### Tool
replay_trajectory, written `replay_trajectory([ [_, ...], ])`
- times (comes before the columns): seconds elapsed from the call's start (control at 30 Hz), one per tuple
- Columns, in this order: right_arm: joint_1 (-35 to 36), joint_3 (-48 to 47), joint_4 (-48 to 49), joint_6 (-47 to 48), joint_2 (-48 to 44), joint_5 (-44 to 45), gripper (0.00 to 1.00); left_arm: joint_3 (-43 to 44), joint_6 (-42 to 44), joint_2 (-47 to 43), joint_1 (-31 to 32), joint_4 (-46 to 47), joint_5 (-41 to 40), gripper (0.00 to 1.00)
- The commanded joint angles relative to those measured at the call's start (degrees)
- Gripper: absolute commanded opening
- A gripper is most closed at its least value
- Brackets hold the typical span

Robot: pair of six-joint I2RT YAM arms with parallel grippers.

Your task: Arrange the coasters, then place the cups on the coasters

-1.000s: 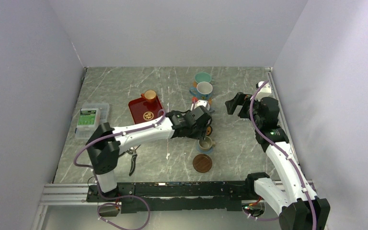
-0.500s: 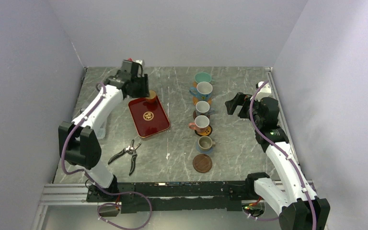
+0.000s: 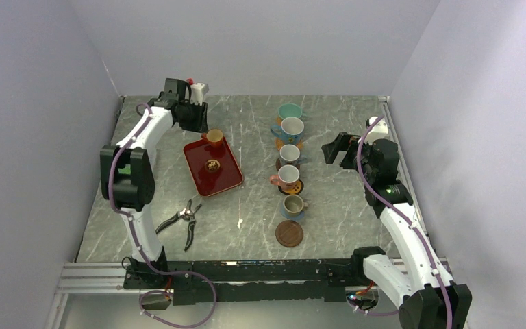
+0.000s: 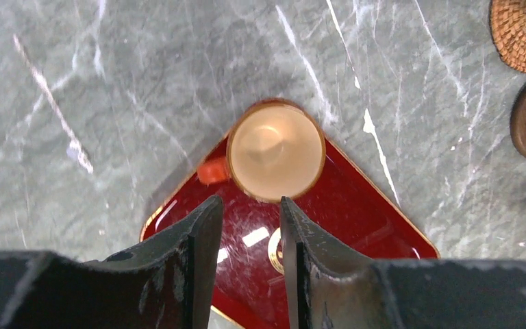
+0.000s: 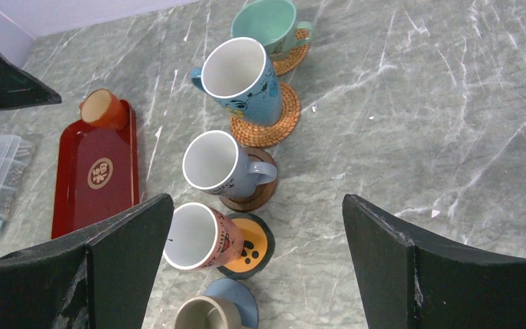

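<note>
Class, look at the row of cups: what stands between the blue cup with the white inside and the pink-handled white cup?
The grey-white cup, on a dark brown coaster; the right wrist view shows it best.

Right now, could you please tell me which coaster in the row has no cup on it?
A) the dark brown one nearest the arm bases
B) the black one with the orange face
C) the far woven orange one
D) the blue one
A: the dark brown coaster lies bare at the near end of the row, while the orange-brown cup stands apart on the far corner of the red tray.
</note>
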State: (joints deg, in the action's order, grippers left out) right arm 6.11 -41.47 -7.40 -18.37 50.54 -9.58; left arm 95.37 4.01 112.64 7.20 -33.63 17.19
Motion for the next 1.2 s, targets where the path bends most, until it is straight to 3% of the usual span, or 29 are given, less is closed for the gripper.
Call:
replay_trajectory([
  [0.0,0.18,0.37,2.96,0.80,-0.63,-0.89,1.00,5.05,4.76,3.02,-0.43,3.49,4.33,0.42],
  [0.27,0.15,0.27,2.94,0.80,-0.34,-1.58,1.00,10.77,5.58,10.06,-0.41,2.98,4.03,0.42],
  [0.67,0.13,0.15,2.66,0.83,-0.08,-1.84,1.00,11.68,7.32,13.44,-0.16,2.30,3.38,0.41],
  [0.9,0.14,0.10,2.65,0.88,-0.01,-1.84,1.00,11.39,7.95,14.61,1.65,2.02,1.16,0.37],
  [1.17,0.15,0.42,2.65,0.87,-0.53,-1.75,1.00,10.54,8.40,14.60,2.85,2.42,-1.83,0.22],
])
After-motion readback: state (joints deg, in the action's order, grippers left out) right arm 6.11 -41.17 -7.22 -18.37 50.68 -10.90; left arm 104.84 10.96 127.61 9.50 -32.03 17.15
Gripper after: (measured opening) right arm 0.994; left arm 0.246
